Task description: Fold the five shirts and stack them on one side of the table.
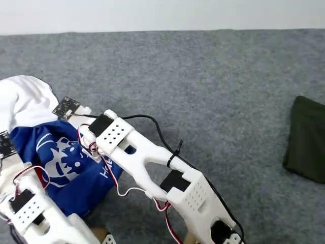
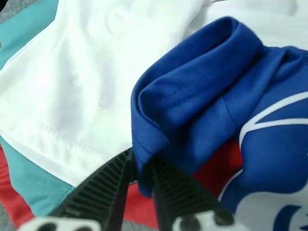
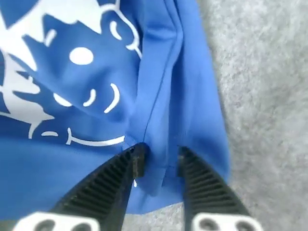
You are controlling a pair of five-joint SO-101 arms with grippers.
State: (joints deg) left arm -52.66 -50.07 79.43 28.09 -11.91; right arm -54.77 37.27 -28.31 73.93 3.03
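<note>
Grey felt table (image 1: 213,76), high view: blue shirt (image 1: 66,162) heaped at left, folded dark green shirt (image 1: 307,140) far right. Left wrist view: left gripper (image 2: 142,166) clamps a blue fold. Right wrist view: right gripper (image 3: 159,161) straddles the hem, jaws narrowly apart. Probable step: spreading the shirt; next, the right jaws should close.

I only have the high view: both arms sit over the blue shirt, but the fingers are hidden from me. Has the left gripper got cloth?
Observer: Yes. Its wrist view shows the left gripper pinched shut on a folded edge of the blue shirt.
Operator: And the right one?
Observer: The right gripper is open, its fingers straddling the shirt's hem, not closed on it.
Operator: Anything beneath the pile?
Observer: Teal cloth and red cloth lie under the white shirt.
</note>
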